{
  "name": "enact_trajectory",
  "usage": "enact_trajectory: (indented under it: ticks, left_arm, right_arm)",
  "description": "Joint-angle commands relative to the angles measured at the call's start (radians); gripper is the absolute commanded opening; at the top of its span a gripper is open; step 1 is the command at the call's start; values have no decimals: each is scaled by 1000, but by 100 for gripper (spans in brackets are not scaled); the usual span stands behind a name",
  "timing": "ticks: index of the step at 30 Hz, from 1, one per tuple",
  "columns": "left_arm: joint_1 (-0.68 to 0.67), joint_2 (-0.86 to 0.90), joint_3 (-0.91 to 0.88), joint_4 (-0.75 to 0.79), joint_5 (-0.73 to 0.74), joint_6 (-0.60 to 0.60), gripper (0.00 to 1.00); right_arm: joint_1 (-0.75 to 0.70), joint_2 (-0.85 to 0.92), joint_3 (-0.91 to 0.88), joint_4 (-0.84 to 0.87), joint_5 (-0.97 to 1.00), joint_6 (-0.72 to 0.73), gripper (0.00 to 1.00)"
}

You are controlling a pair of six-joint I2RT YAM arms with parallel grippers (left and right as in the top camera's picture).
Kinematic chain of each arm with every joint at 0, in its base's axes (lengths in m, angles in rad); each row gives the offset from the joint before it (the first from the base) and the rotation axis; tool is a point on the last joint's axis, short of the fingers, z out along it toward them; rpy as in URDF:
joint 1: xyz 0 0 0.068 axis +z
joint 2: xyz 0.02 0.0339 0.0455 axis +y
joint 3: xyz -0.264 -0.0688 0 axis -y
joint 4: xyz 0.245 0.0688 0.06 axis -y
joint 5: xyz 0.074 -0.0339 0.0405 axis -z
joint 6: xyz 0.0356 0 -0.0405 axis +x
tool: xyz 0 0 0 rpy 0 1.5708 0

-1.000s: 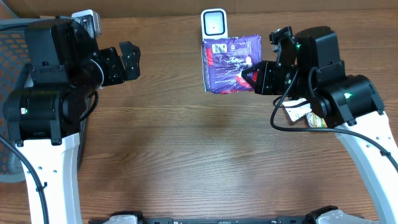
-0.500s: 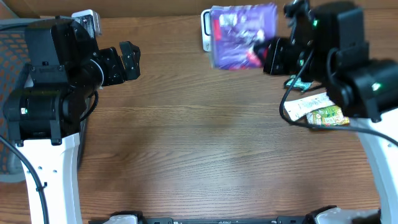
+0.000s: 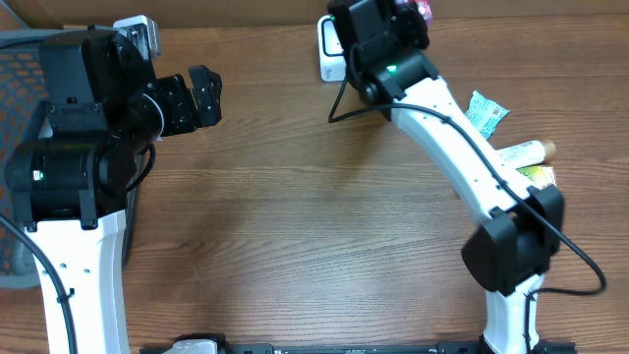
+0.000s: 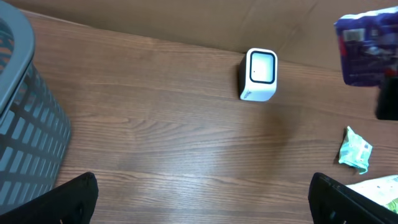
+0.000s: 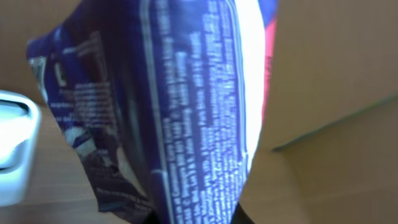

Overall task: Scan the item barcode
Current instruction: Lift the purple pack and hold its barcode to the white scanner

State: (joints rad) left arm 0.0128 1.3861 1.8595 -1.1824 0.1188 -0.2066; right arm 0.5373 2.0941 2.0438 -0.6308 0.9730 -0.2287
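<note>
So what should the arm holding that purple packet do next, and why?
Probably lower the packet in front of the scanner, barcode toward its window: it's held high and off to one side, so the window isn't facing it.

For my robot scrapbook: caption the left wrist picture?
A purple packet held up beside the white scanner on a wooden table.

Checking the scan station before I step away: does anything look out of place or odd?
The purple packet is held up in the air, crumpled, off to one side of the white scanner rather than facing its window. Nothing else stands out.
</note>
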Motion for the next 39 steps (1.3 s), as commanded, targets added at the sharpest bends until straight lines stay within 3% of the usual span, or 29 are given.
enact_trajectory:
  ticks: [1, 5, 13, 16, 24, 32, 39]
  left_arm:
    - [0, 0, 8, 3, 4, 19, 100]
    - [0, 0, 8, 3, 4, 19, 100]
    - [0, 0, 8, 3, 4, 19, 100]
    - [0, 0, 8, 3, 4, 19, 99]
    - [0, 0, 8, 3, 4, 19, 99]
    - [0, 0, 8, 3, 4, 19, 100]
    - [0, 0, 8, 3, 4, 19, 100]
  right_arm:
    - [4, 50, 19, 99, 106, -435, 4]
    - [5, 94, 19, 278, 21, -483, 4]
    - [5, 258, 17, 712, -2, -911, 4]
    - [6, 310, 16, 820, -2, -990, 4]
    - [7, 359, -3, 826, 13, -991, 4]
    - [23, 359, -28, 943, 75, -982, 4]
    - [53, 359, -28, 938, 215, -761, 4]
